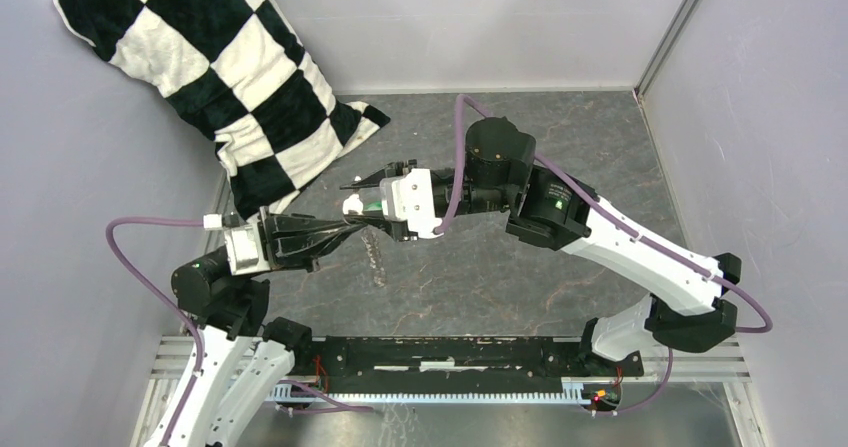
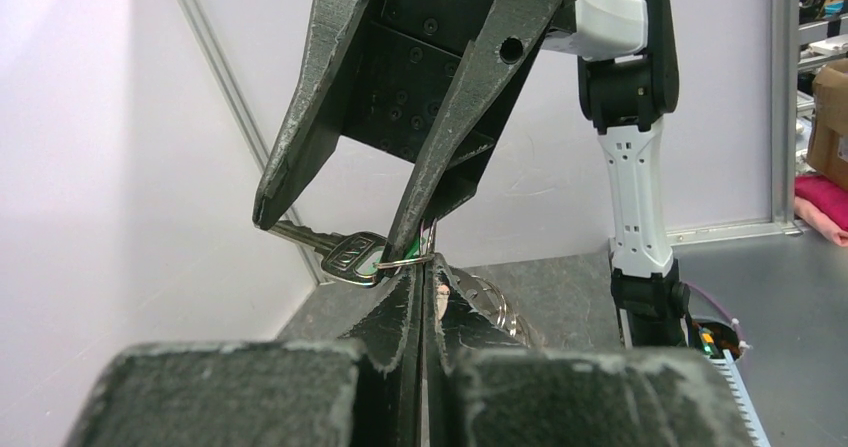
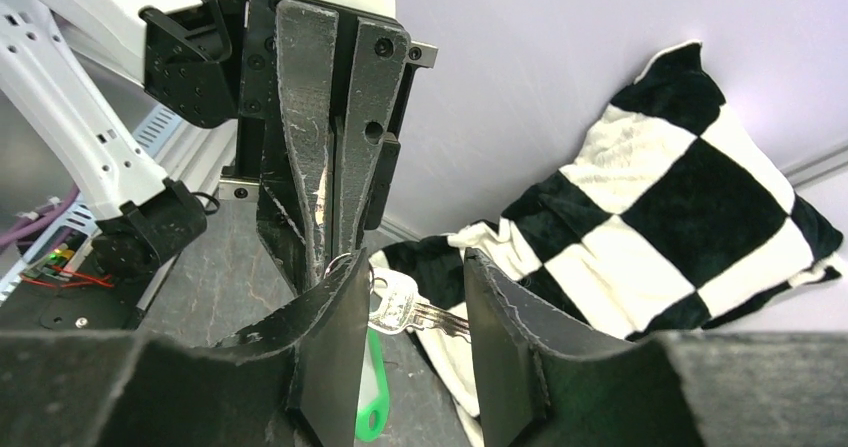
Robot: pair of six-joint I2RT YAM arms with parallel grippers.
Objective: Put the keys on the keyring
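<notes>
While left pincer (image 2: 421,275) clamps keyring (image 2: 405,263), right pincer (image 3: 410,272) parted around key (image 3: 395,305), checkered pillow (image 1: 215,67) beyond.

Just past the left gripper (image 2: 419,273) tips, the keyring (image 2: 490,305) is mostly hidden — only curved edges show. Between the right gripper (image 3: 410,267) fingers, the keys (image 3: 395,305) are half covered — the blade end sits behind one finger.

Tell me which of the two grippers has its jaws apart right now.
The right gripper: its fingers stand spread with the silver key between them, while the left gripper has its fingers pressed together on a thin metal ring.
</notes>
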